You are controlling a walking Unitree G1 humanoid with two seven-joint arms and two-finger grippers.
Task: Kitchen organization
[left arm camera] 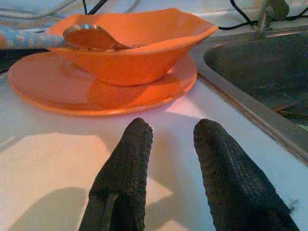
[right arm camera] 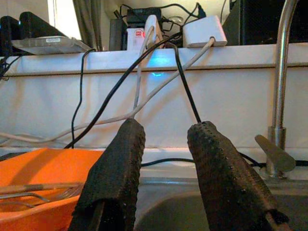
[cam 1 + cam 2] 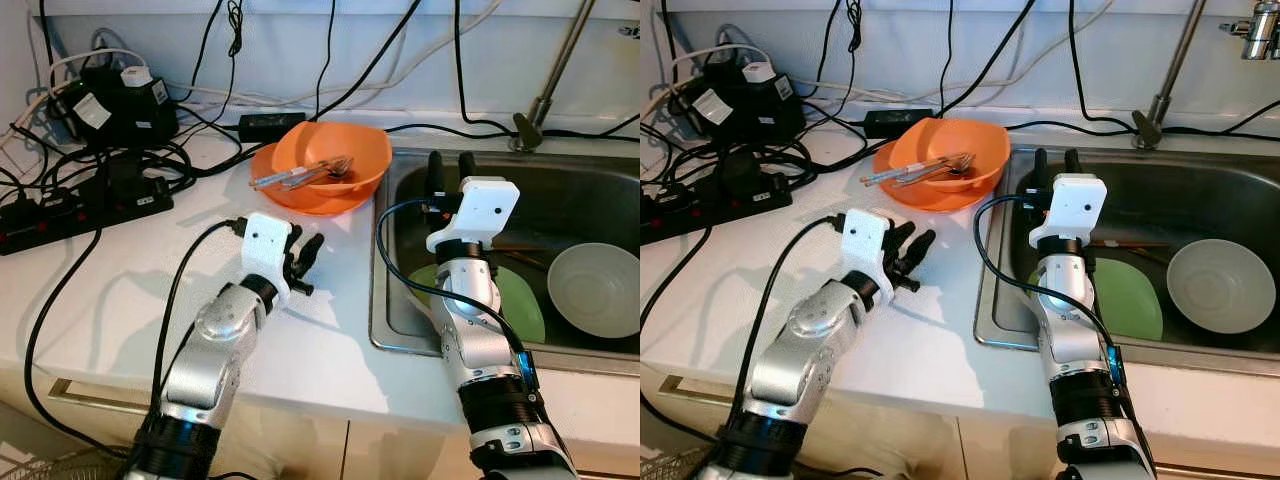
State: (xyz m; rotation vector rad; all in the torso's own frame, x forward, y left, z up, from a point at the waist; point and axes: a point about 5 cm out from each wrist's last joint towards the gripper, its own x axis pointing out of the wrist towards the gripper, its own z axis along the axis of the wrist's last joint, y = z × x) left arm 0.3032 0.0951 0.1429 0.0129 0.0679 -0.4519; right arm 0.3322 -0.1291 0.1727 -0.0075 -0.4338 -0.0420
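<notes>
Nearest, the left gripper (image 3: 303, 256) rests low on the white bench, just short of the sink's front left corner, its two knobbly black fingers parted and holding nothing. They aim at the orange stack, likely lining up a grasp. Beside it, the right gripper (image 3: 450, 168) points forward over the left end of the steel sink (image 3: 400, 335), fingers spread and empty, probably poised above the dishes below.

In the basin lie a flat green plate (image 3: 525, 305), partly hidden behind the right arm, a round pale bowl (image 3: 595, 288) towards the right end, and dark chopsticks (image 3: 520, 255) between them.

Farther back, at the sink's rear left corner, a glossy orange bowl (image 3: 335, 152) sits on a matching orange plate (image 3: 290, 192), holding metal cutlery (image 3: 305, 174), gathered there as if for washing. Black cables and a power strip (image 3: 85, 210) crowd the bench's far left corner.
</notes>
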